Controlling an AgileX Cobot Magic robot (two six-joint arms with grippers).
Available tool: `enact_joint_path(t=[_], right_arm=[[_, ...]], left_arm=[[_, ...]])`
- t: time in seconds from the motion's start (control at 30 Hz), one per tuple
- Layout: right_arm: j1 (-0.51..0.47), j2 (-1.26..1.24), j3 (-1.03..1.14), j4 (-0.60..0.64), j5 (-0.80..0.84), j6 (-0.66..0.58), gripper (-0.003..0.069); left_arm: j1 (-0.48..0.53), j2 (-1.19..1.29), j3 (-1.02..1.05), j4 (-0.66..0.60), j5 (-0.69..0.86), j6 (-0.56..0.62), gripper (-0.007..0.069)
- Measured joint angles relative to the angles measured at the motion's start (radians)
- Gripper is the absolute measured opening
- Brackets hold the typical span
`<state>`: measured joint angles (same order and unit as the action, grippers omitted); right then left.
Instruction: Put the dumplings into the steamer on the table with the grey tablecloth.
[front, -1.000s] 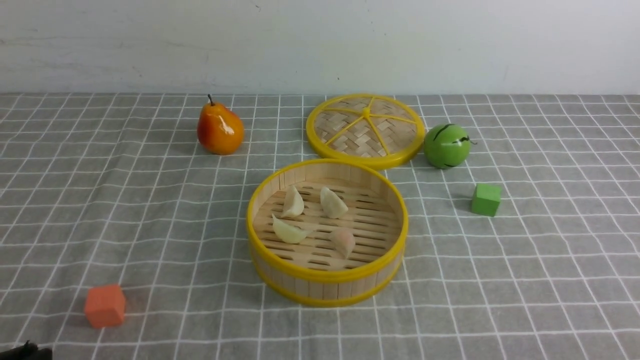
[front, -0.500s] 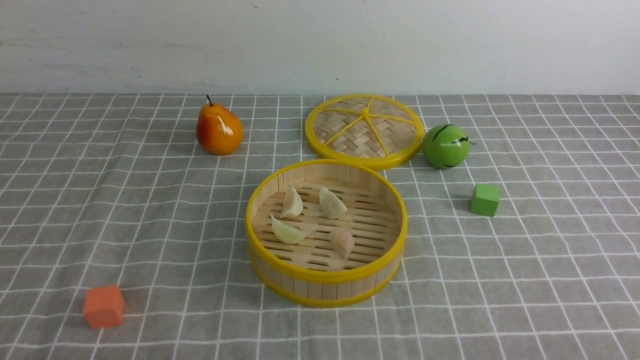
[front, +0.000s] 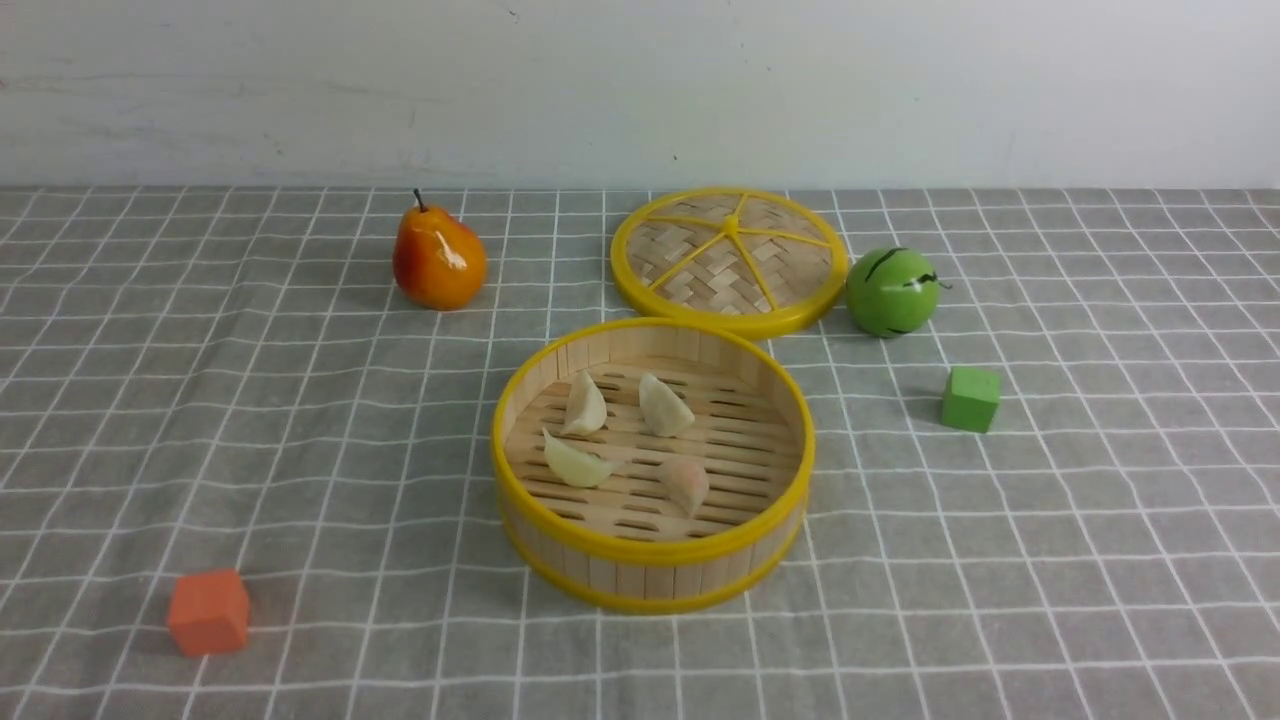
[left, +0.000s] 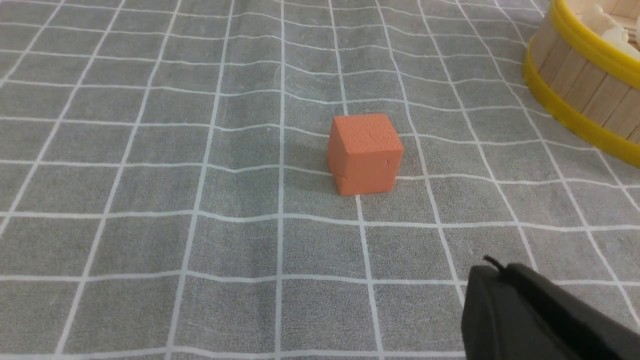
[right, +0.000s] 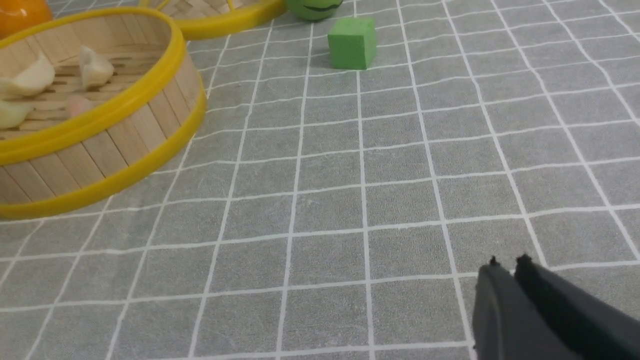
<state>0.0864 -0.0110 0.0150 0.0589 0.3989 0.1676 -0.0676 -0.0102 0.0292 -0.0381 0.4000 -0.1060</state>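
The right gripper (right: 506, 261) shows only in its own wrist view, as two black fingers pressed side by side with no gap and nothing between them: closed and empty, low over the grey tablecloth (right: 400, 200). It sits well apart from the steamer (right: 125, 125), which suggests an arm parked out of the way rather than working. The left gripper (left: 492, 262) shows as one dark mass at the edge of its wrist view; I cannot tell whether its jaws are apart or together. It holds nothing visible and sits near the orange cube (left: 365, 152), away from the steamer's wall (left: 580, 85).

In the front view neither arm appears. The steamer (front: 652, 555) stands open on the table (front: 200, 420), and all four dumplings (front: 620, 440) lie on its slat floor, toward the side nearer the pear (front: 438, 258). The lid (front: 730, 260) lies flat just behind the steamer, the watermelon (front: 892, 290) beside it, the green cube (front: 970, 398) farther out. I judge the task finished.
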Motion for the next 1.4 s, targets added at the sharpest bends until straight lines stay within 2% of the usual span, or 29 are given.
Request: enact_joint_path(t=[1.4], right_arm=[[0.0,0.0,0.0,0.001,0.0,0.0,0.0088]], left_arm=[[0.0,0.0,0.0,-0.002,0.0,0.001,-0.0003]])
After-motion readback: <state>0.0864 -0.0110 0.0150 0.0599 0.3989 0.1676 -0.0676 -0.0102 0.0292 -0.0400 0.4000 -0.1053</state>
